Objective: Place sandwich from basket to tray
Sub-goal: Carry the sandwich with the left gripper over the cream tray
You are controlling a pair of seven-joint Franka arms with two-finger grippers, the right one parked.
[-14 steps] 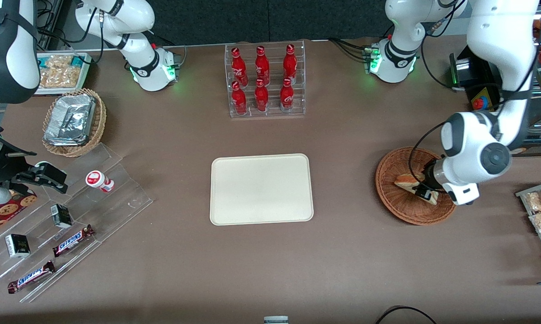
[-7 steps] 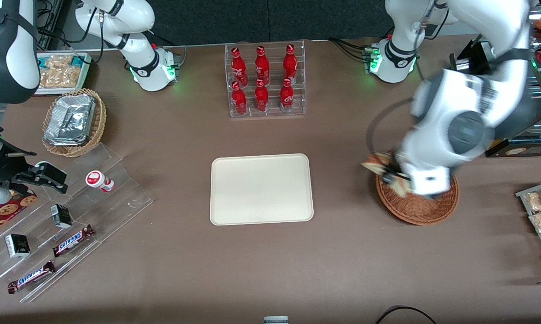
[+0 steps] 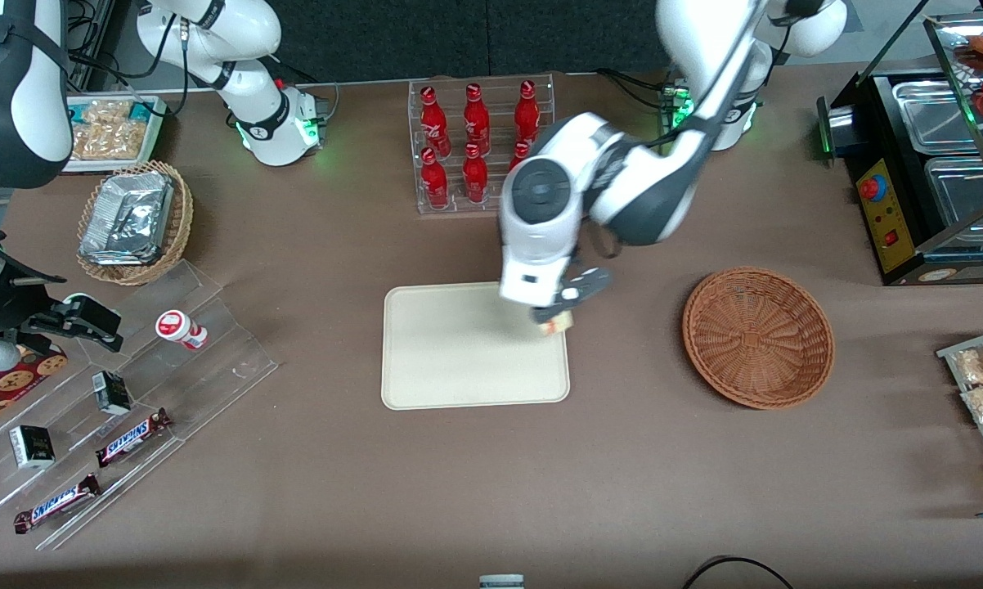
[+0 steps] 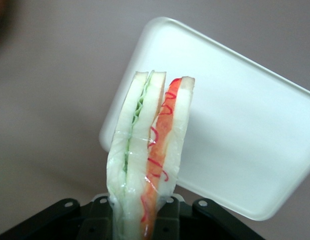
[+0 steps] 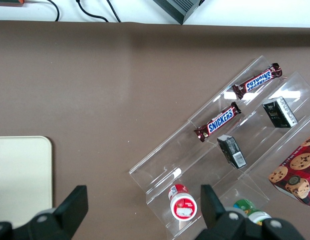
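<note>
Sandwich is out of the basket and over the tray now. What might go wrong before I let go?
1. The gripper holds the sandwich over the tray's edge nearest the basket, not its middle; released here, it may land on the rim or table.
2. The jaws pinch only one end of the wrapped wedge, so it might slip or swing.
3. It hangs edge-on above the tray, so it may topple on release.

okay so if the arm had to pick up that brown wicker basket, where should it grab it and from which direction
Probably by the rim. The basket is round, shallow, open-topped and has no handle, so coming straight down with one finger inside and one outside the woven wall looks best. The gripper is shut on the sandwich over the tray, so that goes down first.
</note>
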